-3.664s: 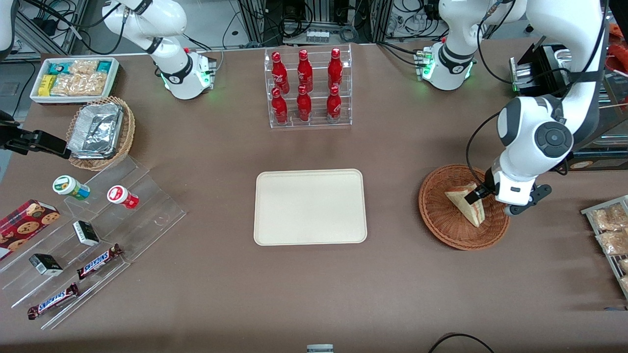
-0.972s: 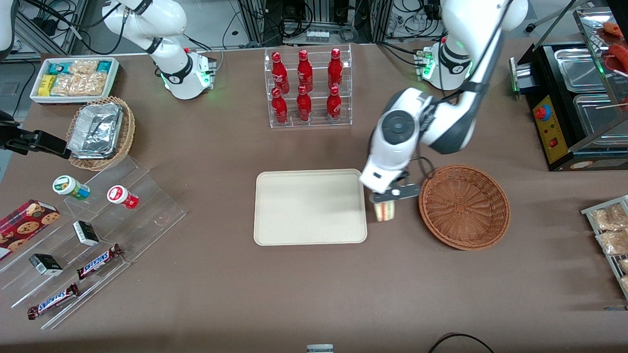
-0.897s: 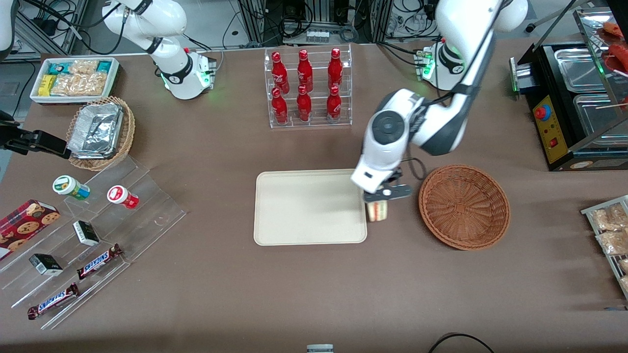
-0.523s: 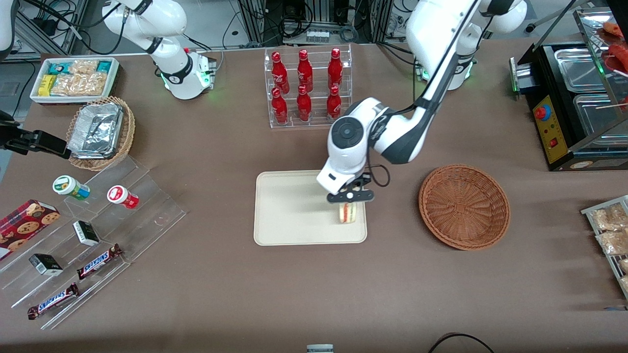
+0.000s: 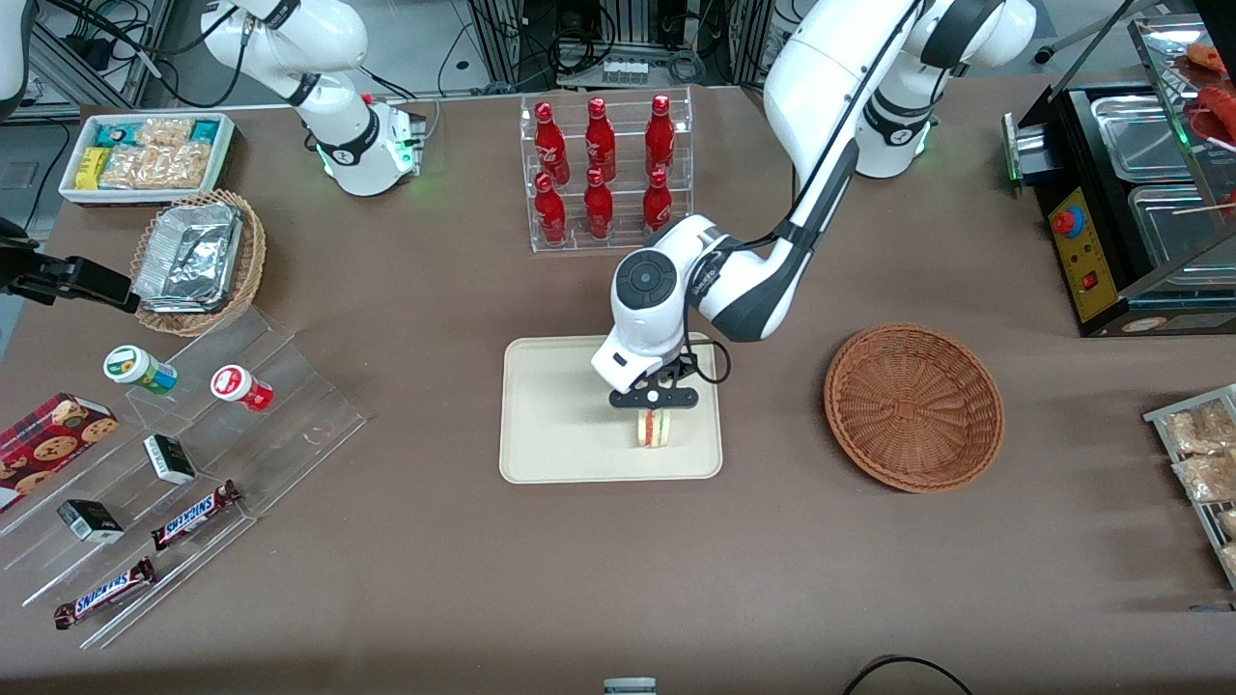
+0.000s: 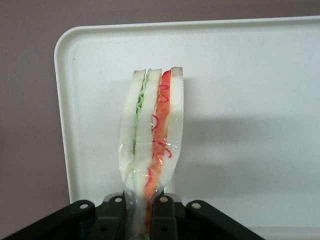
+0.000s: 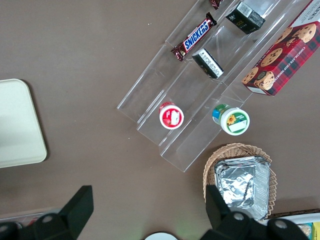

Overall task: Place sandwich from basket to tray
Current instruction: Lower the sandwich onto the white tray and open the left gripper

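My left gripper is shut on the sandwich, a wedge of pale bread in clear wrap with a red and green filling stripe. It hangs cut face up over the cream-white tray, near the tray's edge that faces the basket. In the left wrist view the black fingers pinch the sandwich at its narrow end, with the tray under it. The reddish-brown wicker basket stands empty on the table toward the working arm's end.
A clear rack of red bottles stands farther from the front camera than the tray. A clear stepped stand with snack bars and cups, a tan basket of foil containers and a white snack box lie toward the parked arm's end.
The gripper has lifted the sandwich out of the basket and carried it sideways toward the parked arm's end, from beside the tray to over it. The basket is now empty.
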Controlling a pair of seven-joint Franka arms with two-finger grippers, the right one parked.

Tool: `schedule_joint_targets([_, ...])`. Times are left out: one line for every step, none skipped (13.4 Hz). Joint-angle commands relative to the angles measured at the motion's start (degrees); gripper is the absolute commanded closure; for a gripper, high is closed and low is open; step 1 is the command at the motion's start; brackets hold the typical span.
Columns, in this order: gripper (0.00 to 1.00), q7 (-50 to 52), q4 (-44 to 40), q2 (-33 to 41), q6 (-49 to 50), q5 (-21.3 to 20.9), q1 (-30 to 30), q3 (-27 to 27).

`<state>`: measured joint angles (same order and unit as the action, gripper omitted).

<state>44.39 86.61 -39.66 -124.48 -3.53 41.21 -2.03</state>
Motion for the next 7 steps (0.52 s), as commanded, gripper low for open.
schedule_joint_targets([1.00,-0.71,-2.06,-2.25,-0.67,0.02,0.54,0.28])
schedule_joint_targets([1.00,-0.62,-2.06,-2.52,-0.67,0.02,0.54,0.28])
schedule_joint_targets([1.00,-0.62,-2.06,-2.70,-0.67,0.02,0.54,0.28])
schedule_joint_targets([1.00,-0.62,-2.06,-2.79,-0.67,0.10,0.54,0.19])
schedule_joint_targets([0.86,-0.53,-2.06,-2.87,-0.67,0.10,0.54,0.19])
schedule_joint_targets([0.42,-0.62,-2.14,-2.87,-0.67,0.10,0.54,0.19])
schedule_joint_targets([0.01,-0.62,-2.14,-3.05,-0.76,-0.16,0.54,0.19])
